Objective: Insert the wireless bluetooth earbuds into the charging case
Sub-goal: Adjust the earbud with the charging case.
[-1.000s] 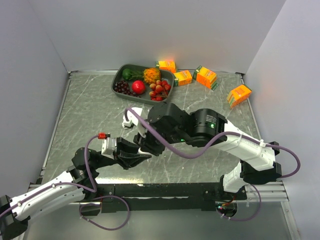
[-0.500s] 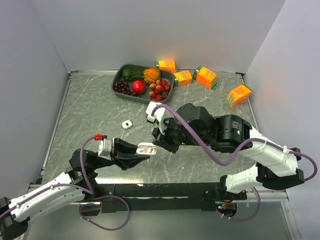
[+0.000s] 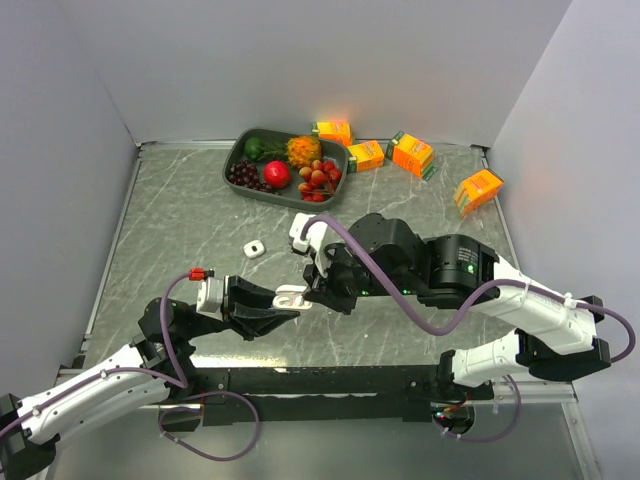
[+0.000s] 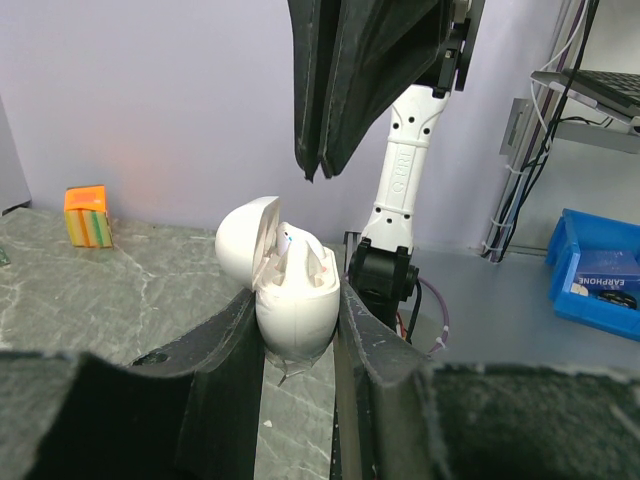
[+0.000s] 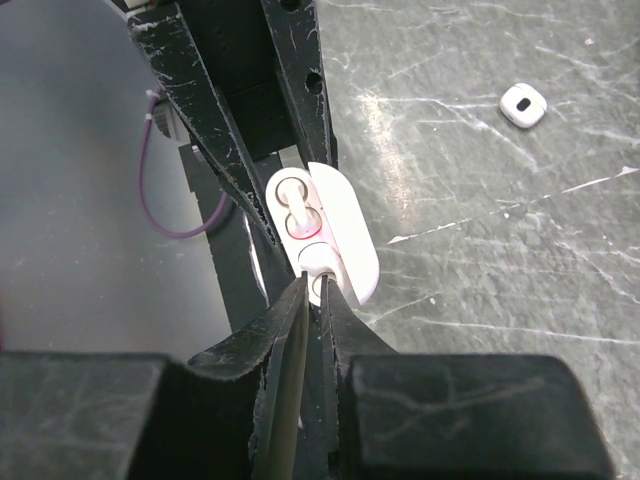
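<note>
- Farthest left, a white piece (image 3: pixel 253 248) lies loose on the table (image 3: pixel 170 230), well apart from everything else. It is too small to tell what it is.
- Next, the left gripper (image 3: pixel 284 302) is clenched on the case (image 4: pixel 292 300), one finger on each side of its lower half. It holds the case off the table with the lid (image 4: pixel 246 237) swung open.
- Inside the case sit white rounded shapes, which I take for buds (image 5: pixel 291 188) already seated. The detail is too fine to be sure, or to count them.
- Right of that, the right gripper (image 5: pixel 312 292) hangs with its tips at the near edge of the open case. Its fingers are drawn almost together, with only a thin slit between them. A white speck shows in the slit, but whether a bud is pinched there cannot be told.
- Handling, as a judgement:
  - The buds look very light, hard, smooth and rounded, so one could squirt out of a pinch or roll away.
  - Take one across its widest part or by the stem, squeeze lightly, and release only over its well.
  - The case is stiff and slick too, so a hold low on the body, clear of the hinge, suits it.
</note>
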